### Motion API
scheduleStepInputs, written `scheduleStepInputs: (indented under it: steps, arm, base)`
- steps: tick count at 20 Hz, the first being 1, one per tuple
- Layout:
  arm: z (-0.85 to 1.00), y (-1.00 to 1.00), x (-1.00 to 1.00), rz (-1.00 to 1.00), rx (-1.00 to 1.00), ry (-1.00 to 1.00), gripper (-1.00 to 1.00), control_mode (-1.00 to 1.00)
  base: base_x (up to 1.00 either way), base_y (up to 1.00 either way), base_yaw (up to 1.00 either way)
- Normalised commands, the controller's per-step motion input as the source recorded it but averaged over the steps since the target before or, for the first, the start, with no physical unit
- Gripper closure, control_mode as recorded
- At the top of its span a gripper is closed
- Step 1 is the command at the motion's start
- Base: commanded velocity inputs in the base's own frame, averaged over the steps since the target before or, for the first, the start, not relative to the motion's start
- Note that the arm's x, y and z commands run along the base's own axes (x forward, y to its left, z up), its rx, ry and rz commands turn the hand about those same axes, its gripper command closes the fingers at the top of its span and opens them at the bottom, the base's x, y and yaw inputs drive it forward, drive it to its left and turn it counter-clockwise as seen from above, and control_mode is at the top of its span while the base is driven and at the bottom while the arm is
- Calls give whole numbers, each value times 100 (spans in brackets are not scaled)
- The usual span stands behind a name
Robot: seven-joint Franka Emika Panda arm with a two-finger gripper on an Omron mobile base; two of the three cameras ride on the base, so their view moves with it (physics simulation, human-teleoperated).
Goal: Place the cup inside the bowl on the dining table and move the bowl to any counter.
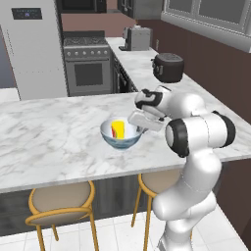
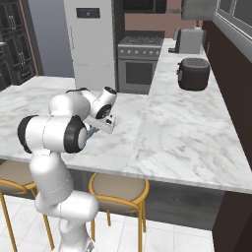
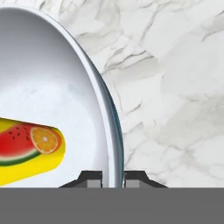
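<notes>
the claw (image 3: 113, 178) straddles the rim of the bowl (image 1: 120, 136), one fingertip inside the wall and one outside, nearly closed and pinching that thin rim; a rim pinch looks like the only workable hold, since the bowl is far wider than the claw can span; the cup (image 3: 28, 151) lies on its side within the bowl, just off to the inner-finger side of the claw, so the first half of the task seems done; the bowl rests on the marble dining counter (image 1: 54, 132) directly under the claw, and the same counter (image 2: 189, 123) lies beyond the claw, past the bowl's outer wall; counted: one bowl, one cup, two tan stools (image 1: 61, 201) tucked below, one dark appliance (image 2: 193, 73) far off
</notes>
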Motion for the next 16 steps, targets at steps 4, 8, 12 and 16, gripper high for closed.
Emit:
scheduleStepInputs:
  steps: [4,8,12,16]
  arm:
    - [52,0,-38,0,0,0,100,-100]
    - [49,0,-37,0,0,0,100,-100]
    - [43,0,-42,0,0,0,100,-100]
    - [38,-5,-43,0,0,0,100,-100]
  base:
    - [0,0,0]
    - [0,0,0]
    - [0,0,0]
    - [0,0,0]
